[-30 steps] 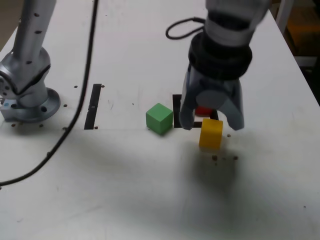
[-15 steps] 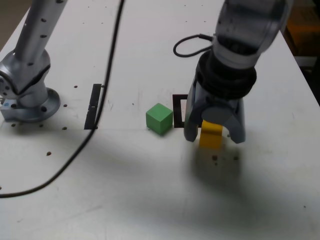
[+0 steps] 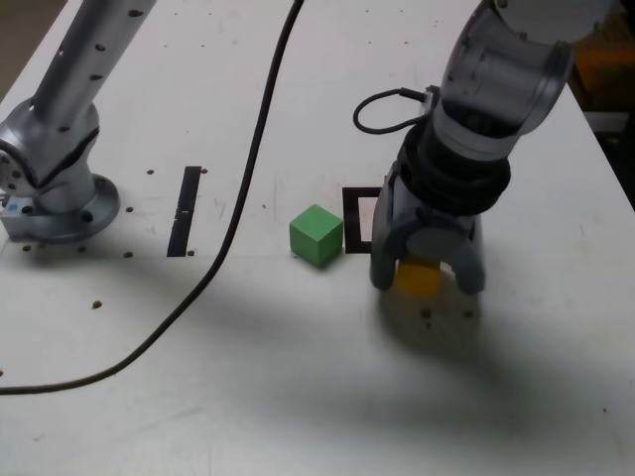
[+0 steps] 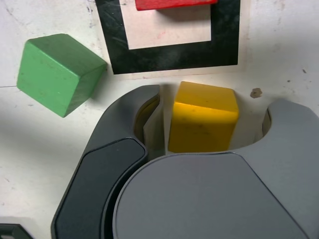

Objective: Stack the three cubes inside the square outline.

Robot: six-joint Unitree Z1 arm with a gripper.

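The yellow cube (image 3: 418, 279) stands on the white table just in front of the square outline (image 3: 354, 220), outside it. My gripper (image 3: 427, 282) has come down over this cube, one finger on each side. In the wrist view the yellow cube (image 4: 202, 117) sits between the open jaws of the gripper (image 4: 209, 120), with a gap on both sides. The green cube (image 3: 317, 235) rests just off the outline's left side in the exterior view. The arm hides the red cube in the exterior view. In the wrist view the red cube (image 4: 174, 4) lies inside the square outline (image 4: 169, 56), near the green cube (image 4: 57, 72).
The arm's base (image 3: 55, 198) is bolted at the exterior view's left. A black cable (image 3: 238, 213) trails across the table. A narrow black strip (image 3: 184, 210) lies between the base and the green cube. The table's right edge (image 3: 605, 149) is close behind the arm.
The gripper has come down and forward from above the outline, and now straddles the yellow cube. The cable has swung to the exterior view's right. The cubes have not moved.
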